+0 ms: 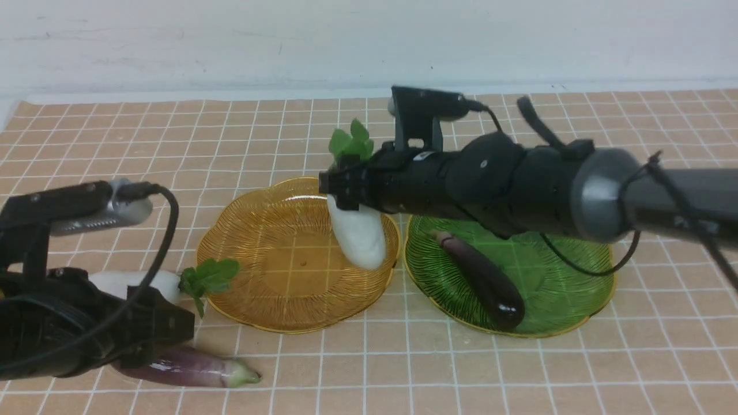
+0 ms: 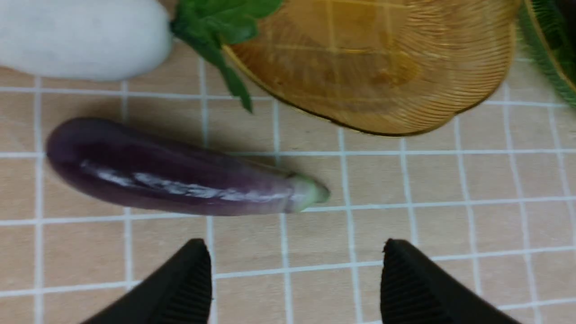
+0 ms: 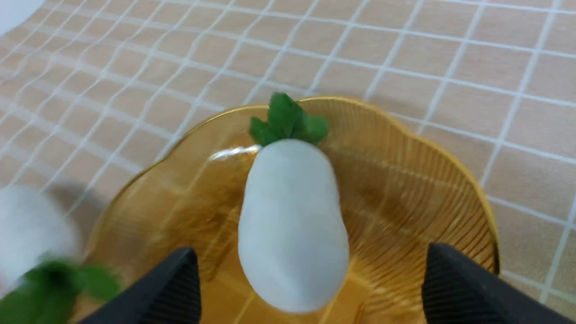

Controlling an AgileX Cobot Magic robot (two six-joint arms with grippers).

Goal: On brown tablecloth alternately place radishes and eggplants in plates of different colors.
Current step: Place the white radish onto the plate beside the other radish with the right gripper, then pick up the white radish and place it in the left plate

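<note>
White radish (image 1: 360, 233) is dropping towards amber plate (image 1: 259, 276), frame centre. Right gripper (image 3: 310, 249) is straddling it, jaws wide, no contact. Best lifting straight up, not nudging it. Left gripper (image 2: 293, 243), also wide, is hovering beside lower-left eggplant (image 1: 190, 369).

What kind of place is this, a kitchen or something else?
Probably a robot lab bench: a toy radish and eggplant, a gridded tablecloth against a bare wall, and a camera-fitted robot arm.
</note>
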